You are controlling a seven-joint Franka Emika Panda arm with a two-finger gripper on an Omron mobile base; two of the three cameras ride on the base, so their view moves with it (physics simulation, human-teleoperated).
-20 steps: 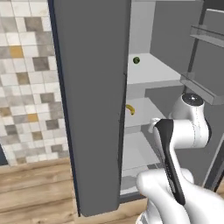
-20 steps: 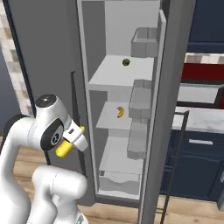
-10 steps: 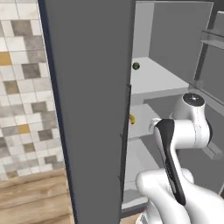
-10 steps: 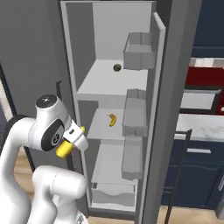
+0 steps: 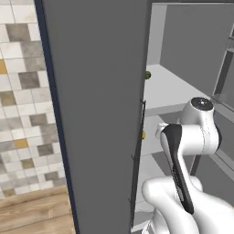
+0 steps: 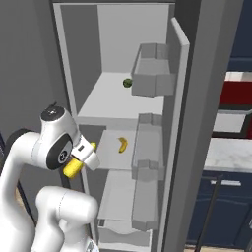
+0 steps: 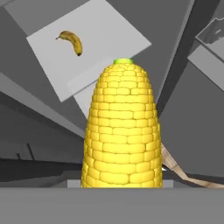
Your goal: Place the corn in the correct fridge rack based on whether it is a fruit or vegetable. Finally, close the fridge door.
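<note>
The corn, a yellow cob with a green tip, stands upright in the hand view and hides my fingertips. From the right base view the corn pokes out below my gripper, which is shut on it in front of the open fridge, left of the middle shelf. The open fridge door swings out to the right, with bins on its inner side. The other grey door panel, with its dark bar handle, stands at the left.
A small dark-green round item lies on the upper shelf. A banana lies on the middle shelf. Door bins jut in beside the shelves. A dark blue cabinet and counter stand to the right.
The whole picture has shifted and the fridge looms larger, so the base has driven closer. The arm keeps its pose with the corn held.
</note>
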